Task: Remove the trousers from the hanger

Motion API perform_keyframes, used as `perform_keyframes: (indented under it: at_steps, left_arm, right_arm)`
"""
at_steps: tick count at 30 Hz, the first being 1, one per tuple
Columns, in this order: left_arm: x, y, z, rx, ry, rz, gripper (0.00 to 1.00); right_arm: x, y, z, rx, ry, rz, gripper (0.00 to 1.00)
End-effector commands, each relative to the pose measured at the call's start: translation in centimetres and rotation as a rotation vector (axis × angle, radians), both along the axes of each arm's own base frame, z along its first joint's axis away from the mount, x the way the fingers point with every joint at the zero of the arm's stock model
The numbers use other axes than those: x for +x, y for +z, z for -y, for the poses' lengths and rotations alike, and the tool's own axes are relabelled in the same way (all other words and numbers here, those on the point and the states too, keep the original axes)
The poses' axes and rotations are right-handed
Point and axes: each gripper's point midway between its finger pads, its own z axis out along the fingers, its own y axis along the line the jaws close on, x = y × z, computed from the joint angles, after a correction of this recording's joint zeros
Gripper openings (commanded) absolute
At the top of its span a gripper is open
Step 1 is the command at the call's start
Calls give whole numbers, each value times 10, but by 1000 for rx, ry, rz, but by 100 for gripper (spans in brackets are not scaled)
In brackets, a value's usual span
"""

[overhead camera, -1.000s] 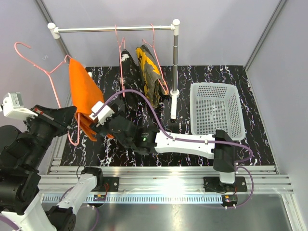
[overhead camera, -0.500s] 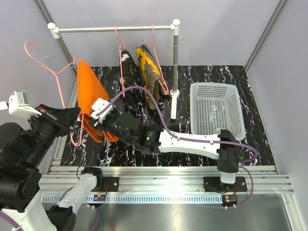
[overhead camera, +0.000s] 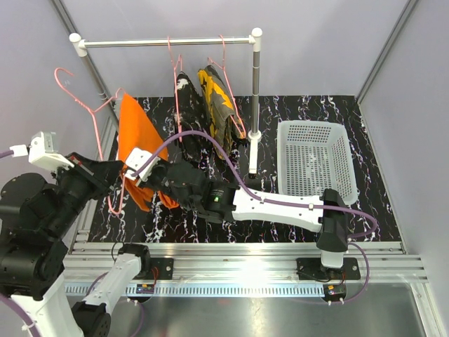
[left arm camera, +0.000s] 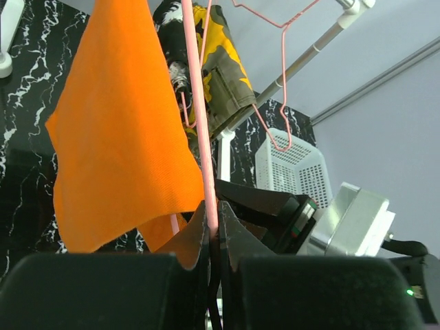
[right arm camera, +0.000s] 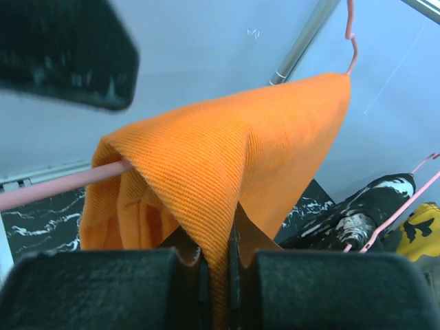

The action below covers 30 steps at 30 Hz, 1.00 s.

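Observation:
The orange trousers [overhead camera: 135,137] hang over a pink hanger [overhead camera: 91,116] that is off the rail. My left gripper [overhead camera: 114,180] is shut on that hanger's bar [left arm camera: 199,103], the jaws pinching the pink wire [left arm camera: 214,218]. My right gripper [overhead camera: 149,184] is shut on a fold of the orange trousers [right arm camera: 234,158] at their lower edge, with cloth pressed between its pads [right arm camera: 220,251]. The black speckled trousers [overhead camera: 184,88] and the camouflage trousers [overhead camera: 219,105] hang from two more pink hangers on the rail [overhead camera: 168,42].
A white perforated basket [overhead camera: 316,165] stands on the black marbled table at the right. The rail's upright post [overhead camera: 256,98] rises between the hanging trousers and the basket. Grey walls close in both sides.
My left arm has lowered the hanger and orange trousers a little. My right gripper, open before, has closed on the orange cloth.

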Motion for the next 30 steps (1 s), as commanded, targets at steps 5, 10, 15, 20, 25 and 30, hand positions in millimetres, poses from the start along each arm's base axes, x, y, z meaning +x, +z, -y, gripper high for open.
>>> perform_keyframes:
  at_steps: [5,10,15,20,25,30]
  left_arm:
    - [8,8,-20,95,85,177,0]
    - [16,-32,-21,103,93,100,0]
    - [17,-70,-26,100,128,41,0]
    - [15,-92,-31,110,152,3,0]
    - [19,-114,-34,127,166,-40,0]
    - [24,-127,-36,135,178,-65,0]
  right_arm:
    - [7,123,40,229,-93,96,0]
    - [21,152,54,286,-184,100,0]
    - [26,195,78,362,-230,120,0]
    - [29,238,118,426,-286,139,0]
    - [19,279,165,483,-296,154,0]
    - [15,296,210,470,-353,166,0]
